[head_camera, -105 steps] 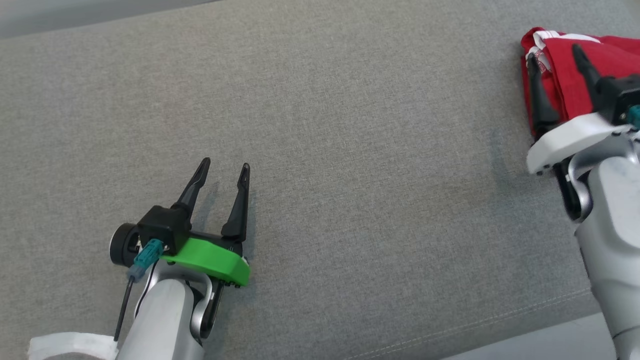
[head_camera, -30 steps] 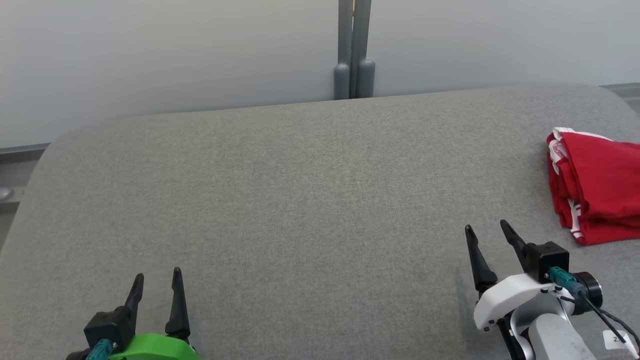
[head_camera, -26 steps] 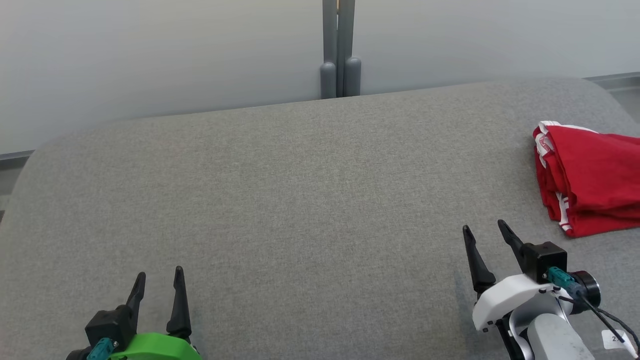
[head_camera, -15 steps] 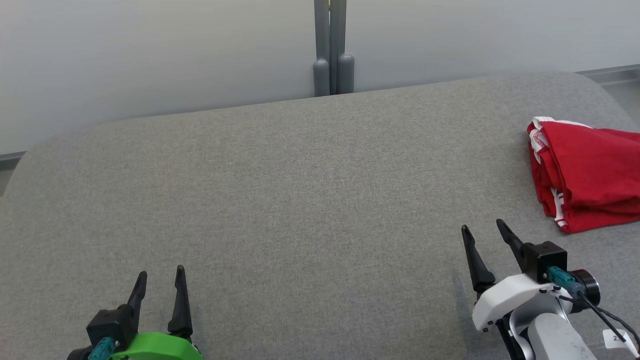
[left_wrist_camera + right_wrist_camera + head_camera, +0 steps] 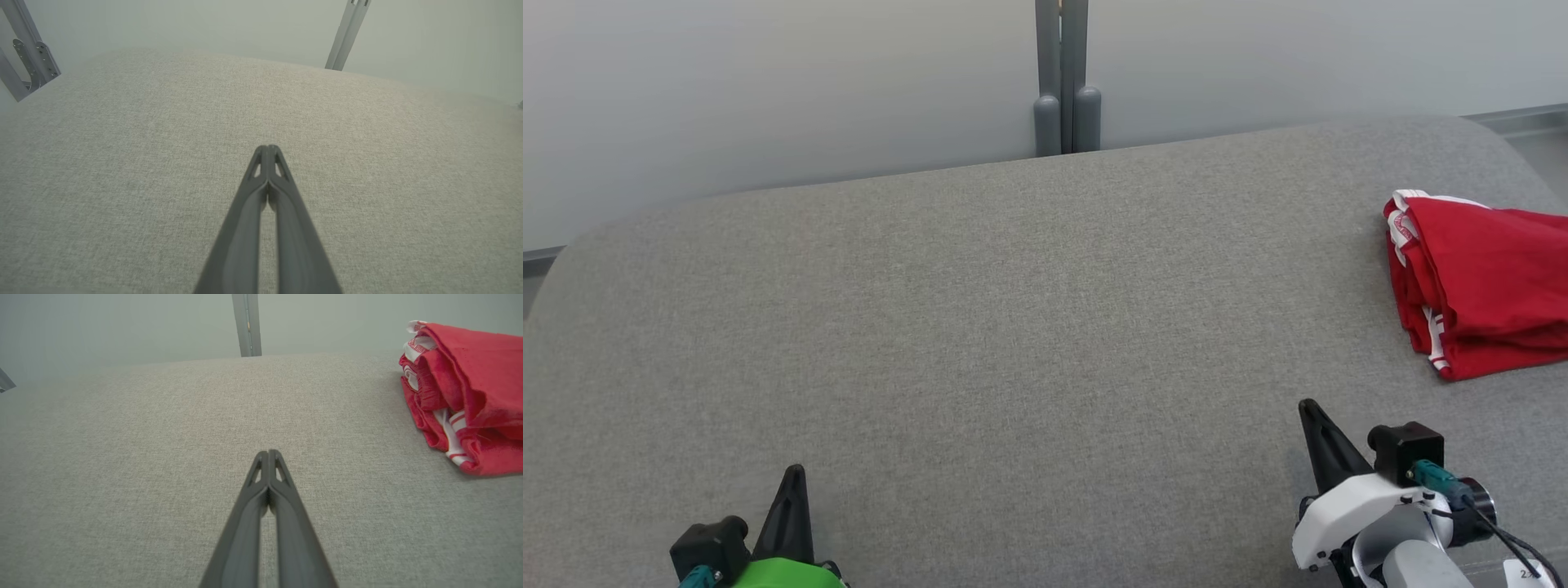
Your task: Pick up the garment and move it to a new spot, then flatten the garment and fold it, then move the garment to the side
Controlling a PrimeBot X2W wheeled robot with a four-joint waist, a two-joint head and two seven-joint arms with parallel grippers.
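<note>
The red garment (image 5: pixel 1478 286) with white trim lies in a folded bundle at the right edge of the head view, on the grey fabric surface (image 5: pixel 1013 327) and well apart from both arms. The left pincer (image 5: pixel 793 483), at the lower left, has its fingers pressed together on nothing. The right pincer (image 5: pixel 1313 415), at the lower right, is likewise closed and empty.

Judging by this, the last step, moving the garment to the side, looks done. Part of the bundle runs past the frame edge, so its neatness is uncertain. The next move probably calls for no new grasp.

Count: one garment, two pincers, one surface.
</note>
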